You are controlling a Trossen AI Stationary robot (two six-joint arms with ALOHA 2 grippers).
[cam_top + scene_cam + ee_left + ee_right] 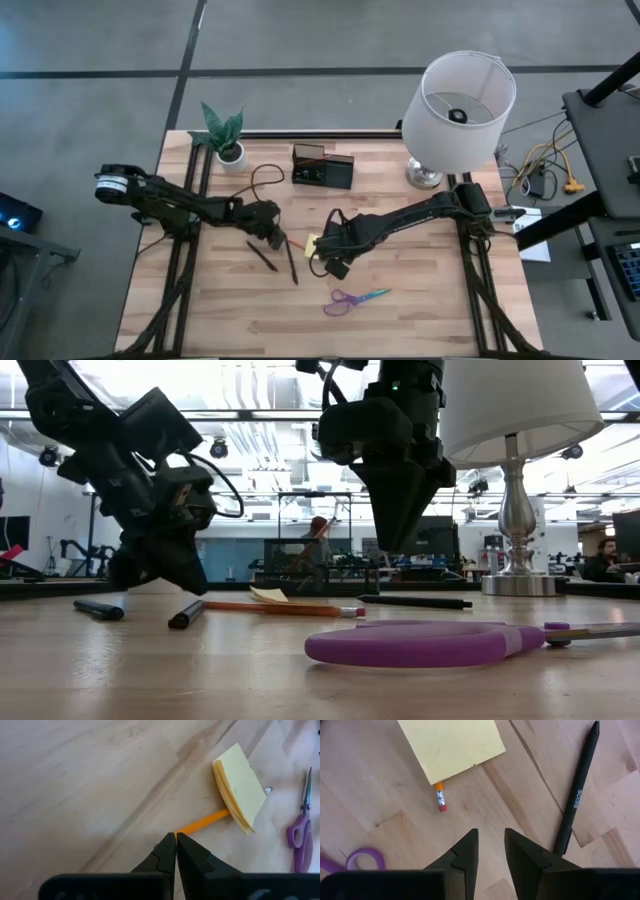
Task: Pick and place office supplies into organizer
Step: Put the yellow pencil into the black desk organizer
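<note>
The organizer (323, 167) stands at the far side of the table (420, 300), well apart from both grippers.

The scissors (355, 299) lie flat, near the right gripper (333, 262) on its near side. They look stiff and the heaviest of the supplies; I would take them at the blades, near the pivot.

The sticky-note pad (451, 744) lies ahead of the right fingertips, resting on the orange pencil (202, 822). It seems light and soft, so grasp it across its short edges.

The left gripper (175, 840) is clenched, its tips just above the pencil's end, holding nothing. The pencil is stiff, thin, and may roll.

The right fingers are released, a little apart, empty, with a dark pen (577, 790) just beside them.
</note>
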